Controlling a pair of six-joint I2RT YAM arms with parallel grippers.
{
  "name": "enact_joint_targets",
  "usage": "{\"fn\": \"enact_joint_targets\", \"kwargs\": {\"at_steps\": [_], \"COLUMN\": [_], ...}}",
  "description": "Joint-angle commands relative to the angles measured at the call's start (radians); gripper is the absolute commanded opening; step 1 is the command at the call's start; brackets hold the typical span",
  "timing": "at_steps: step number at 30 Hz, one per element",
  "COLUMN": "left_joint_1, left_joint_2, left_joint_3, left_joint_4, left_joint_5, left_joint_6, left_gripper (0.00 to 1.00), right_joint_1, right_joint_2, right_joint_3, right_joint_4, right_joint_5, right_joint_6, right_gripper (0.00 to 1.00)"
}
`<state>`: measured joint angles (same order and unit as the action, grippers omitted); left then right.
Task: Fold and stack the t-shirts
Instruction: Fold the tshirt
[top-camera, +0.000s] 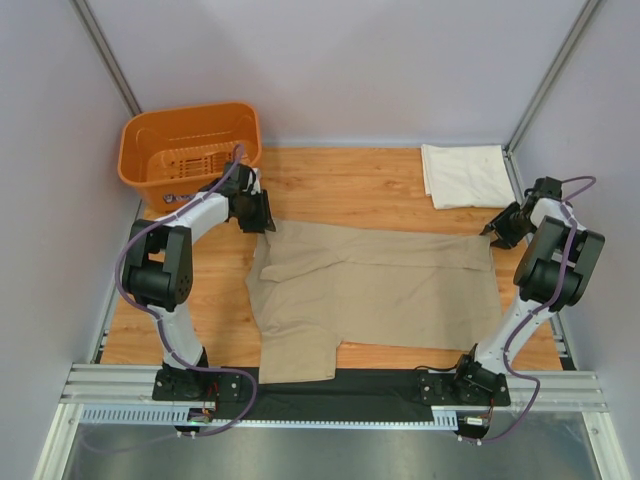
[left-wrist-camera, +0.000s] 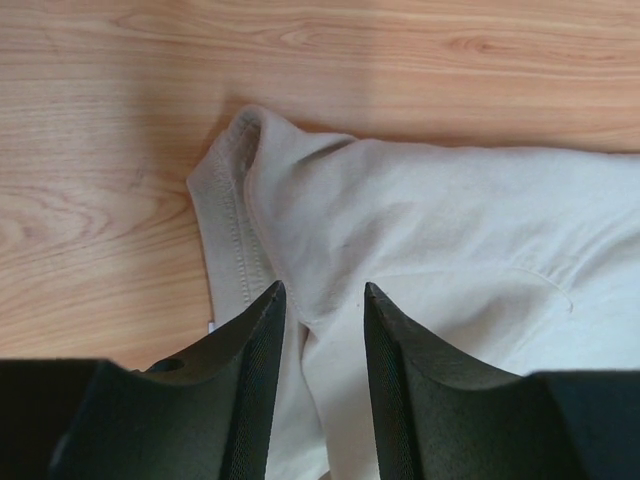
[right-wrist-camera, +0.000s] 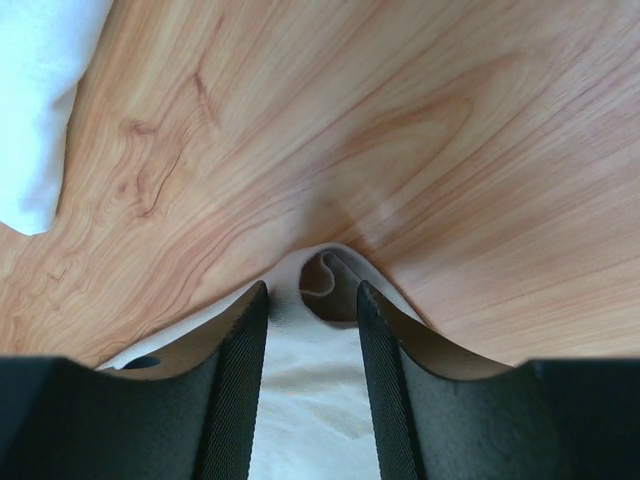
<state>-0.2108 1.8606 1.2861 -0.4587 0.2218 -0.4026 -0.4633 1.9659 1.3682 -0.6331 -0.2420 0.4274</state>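
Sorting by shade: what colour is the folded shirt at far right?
The folded shirt is plain cream-white; top external view shows it best.

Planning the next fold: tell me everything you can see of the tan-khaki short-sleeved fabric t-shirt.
The tan-khaki fabric t-shirt is plain, soft and unmarked, with a stitched hem showing at its far left corner. It lies flat but wrinkled across the middle of the wooden table, wide side to side, one flap reaching toward the near edge. The left tool straddles its far left corner and the right tool its far right corner, jaws apart in both wrist views.
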Motion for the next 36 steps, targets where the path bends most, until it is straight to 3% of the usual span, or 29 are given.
{"fn": "enact_joint_targets", "kwargs": {"at_steps": [1,5,13,15,16,19,22,28,30,32,33,36], "left_joint_1": [0.007,0.007,0.007,0.005,0.005,0.005,0.005,0.005,0.005,0.004,0.002,-0.002], "left_joint_2": [-0.015,0.008,0.072,0.092,0.100,0.124,0.144,0.152,0.140,0.131,0.115,0.062], "left_joint_3": [0.004,0.018,0.096,0.102,0.116,0.124,0.133,0.128,0.122,0.121,0.117,0.095], "left_joint_4": [0.086,0.086,0.017,0.009,-0.006,-0.020,-0.035,-0.028,-0.018,-0.024,-0.029,-0.046], "left_joint_5": [0.021,-0.022,-0.107,-0.114,-0.116,-0.124,-0.137,-0.154,-0.157,-0.153,-0.153,-0.133], "left_joint_6": [-0.067,-0.111,-0.142,-0.143,-0.143,-0.153,-0.156,-0.150,-0.140,-0.131,-0.122,-0.119], "left_gripper": [0.45,0.45,0.45,0.44,0.42,0.38,0.37,0.37,0.37,0.37,0.38,0.45], "right_joint_1": [0.002,0.002,0.000,0.000,0.002,0.002,0.000,0.002,0.002,0.002,0.000,0.002], "right_joint_2": [-0.002,-0.009,0.001,0.004,0.010,0.011,0.007,0.011,0.022,0.030,0.022,-0.028], "right_joint_3": [0.020,0.009,0.025,0.028,0.034,0.045,0.058,0.071,0.074,0.088,0.091,0.094], "right_joint_4": [0.029,0.038,0.032,0.032,0.024,0.007,-0.005,0.029,0.032,0.001,-0.008,-0.068], "right_joint_5": [-0.019,-0.020,-0.019,-0.017,-0.014,0.015,0.058,0.096,0.109,0.116,0.121,0.185], "right_joint_6": [-0.019,-0.015,-0.015,-0.016,-0.015,-0.019,-0.026,-0.042,-0.042,-0.042,-0.041,-0.038], "right_gripper": [0.42,0.37,0.36,0.31,0.23,0.12,0.06,0.05,0.07,0.21,0.35,0.54]}}
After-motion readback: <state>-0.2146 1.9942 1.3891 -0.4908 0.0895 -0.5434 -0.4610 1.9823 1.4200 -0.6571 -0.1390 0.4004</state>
